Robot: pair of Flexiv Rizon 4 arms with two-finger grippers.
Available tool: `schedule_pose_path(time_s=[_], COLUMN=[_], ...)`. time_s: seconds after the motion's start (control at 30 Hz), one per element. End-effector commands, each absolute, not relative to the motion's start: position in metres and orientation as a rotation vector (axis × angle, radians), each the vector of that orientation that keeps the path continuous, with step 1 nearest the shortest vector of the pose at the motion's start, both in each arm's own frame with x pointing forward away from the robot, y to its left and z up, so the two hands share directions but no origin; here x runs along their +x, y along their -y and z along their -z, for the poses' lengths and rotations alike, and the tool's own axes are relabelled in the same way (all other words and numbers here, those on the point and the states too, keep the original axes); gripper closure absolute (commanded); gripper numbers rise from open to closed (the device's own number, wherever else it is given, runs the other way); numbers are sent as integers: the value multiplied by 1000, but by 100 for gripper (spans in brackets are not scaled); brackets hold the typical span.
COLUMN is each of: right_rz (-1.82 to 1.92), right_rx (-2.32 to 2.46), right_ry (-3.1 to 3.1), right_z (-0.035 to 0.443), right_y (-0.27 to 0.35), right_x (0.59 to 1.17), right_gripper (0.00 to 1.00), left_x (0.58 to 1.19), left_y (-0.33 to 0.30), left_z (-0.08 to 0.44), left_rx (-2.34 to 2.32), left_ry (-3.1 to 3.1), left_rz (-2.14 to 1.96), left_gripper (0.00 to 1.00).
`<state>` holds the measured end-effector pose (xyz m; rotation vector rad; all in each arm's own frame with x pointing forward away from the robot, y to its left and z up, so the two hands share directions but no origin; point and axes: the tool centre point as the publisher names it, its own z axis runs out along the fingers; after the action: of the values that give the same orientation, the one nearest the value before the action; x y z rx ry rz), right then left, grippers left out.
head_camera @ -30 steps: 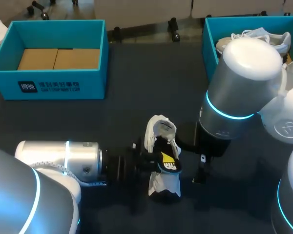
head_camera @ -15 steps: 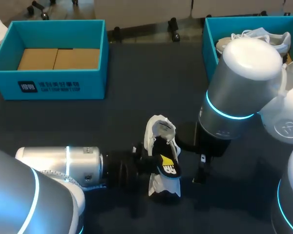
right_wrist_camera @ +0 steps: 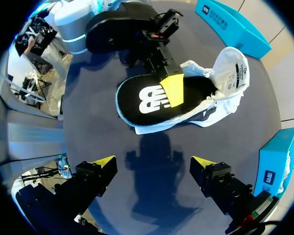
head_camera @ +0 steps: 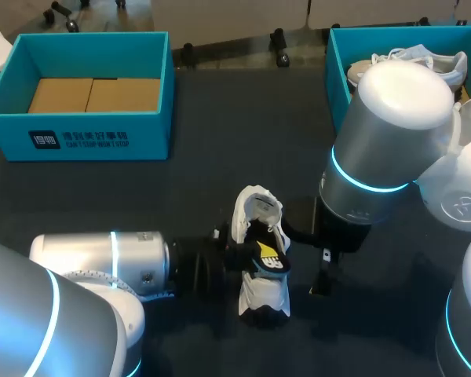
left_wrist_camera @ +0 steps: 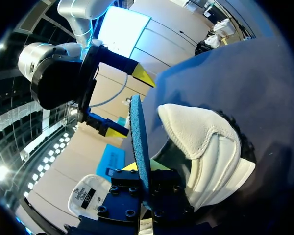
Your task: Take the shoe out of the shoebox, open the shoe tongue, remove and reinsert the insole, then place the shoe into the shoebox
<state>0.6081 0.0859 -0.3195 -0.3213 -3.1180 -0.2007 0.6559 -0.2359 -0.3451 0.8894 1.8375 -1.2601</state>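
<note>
Left gripper (left_wrist_camera: 145, 170) is clamped on the insole (right_wrist_camera: 146, 98), one finger on each face, holding it roughly flat; the white shoe (head_camera: 264, 297) lies on the dark table (head_camera: 220, 157) just beside and below those fingers, tongue raised. Right gripper (right_wrist_camera: 154, 166) hangs with its fingers spread wide and nothing between them; the shoe's side is just ahead of it. The teal shoebox (head_camera: 141, 141) stands well beyond the left gripper.
</note>
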Motion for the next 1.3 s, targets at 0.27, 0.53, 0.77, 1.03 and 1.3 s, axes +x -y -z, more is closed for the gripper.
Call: schedule_pose_path(time_s=[0.27, 0.53, 0.77, 1.03, 1.3], right_rz=[203, 203, 203, 203, 203], right_rx=[-321, -321, -321, -321, -321], right_ry=[3118, 3118, 3118, 3118, 3118], right_z=[322, 322, 322, 322, 322], right_y=[-87, -87, -87, -87, -87], right_x=[608, 608, 608, 608, 608], right_gripper=[0, 0, 0, 0, 0], left_x=[646, 635, 629, 629, 649], left_y=[226, 227, 233, 239, 239], left_z=[333, 319, 316, 327, 341], left_rx=[892, 910, 942, 1004, 975], left_ry=[-1839, -1813, -1800, -1778, -1826], left_rz=[1339, 1372, 1363, 1290, 1240], left_gripper=[71, 75, 93, 100, 100])
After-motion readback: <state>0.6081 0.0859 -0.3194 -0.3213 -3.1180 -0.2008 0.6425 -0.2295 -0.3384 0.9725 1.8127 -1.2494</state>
